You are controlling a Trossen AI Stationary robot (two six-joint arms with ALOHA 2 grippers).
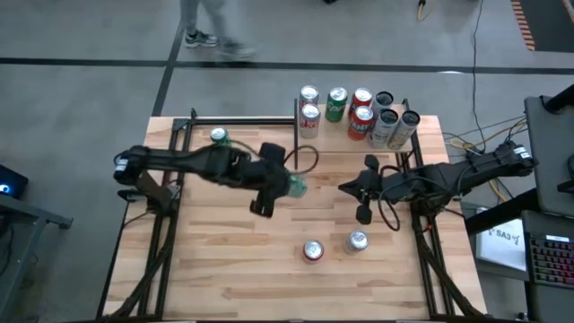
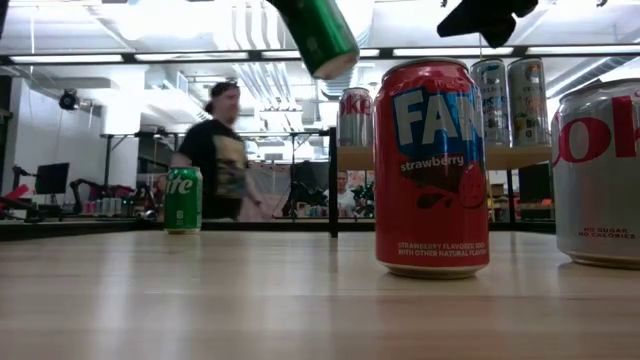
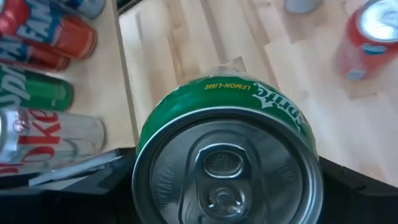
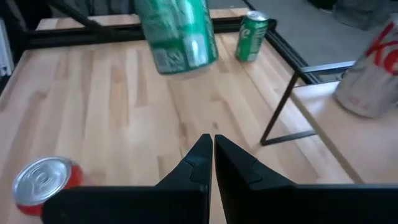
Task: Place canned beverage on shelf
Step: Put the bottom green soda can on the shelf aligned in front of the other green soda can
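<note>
- Your left claw [image 1: 285,184] is clamped on a green Sprite can [image 1: 297,187], holding it in the air over the middle of the tabletop [image 1: 224,260]
- In the low view the Sprite can [image 2: 318,35] hangs tilted, clear of the wood, and in the left wrist view you look straight onto its silver top [image 3: 227,171] with the claw's dark fingers [image 3: 87,196] at both sides
- Your right claw [image 1: 344,187] has its fingers pressed together with nothing between them; it hovers near the held can, on the shelf side of the tabletop
- The shelf [image 1: 421,135] sits at the far right corner and carries a row of upright cans: silver, green, red and pale ones [image 1: 362,115]
- The held can is near the shelf but apart from it, short of its black post [image 4: 280,106]
- A second green can [image 1: 218,136] stands alone at the far left of the tabletop
- A red can [image 1: 313,250] and a silver can [image 1: 357,240] stand just beside each other near the front edge
- A person [image 2: 215,150] shows blurred in the room behind the tabletop
</note>
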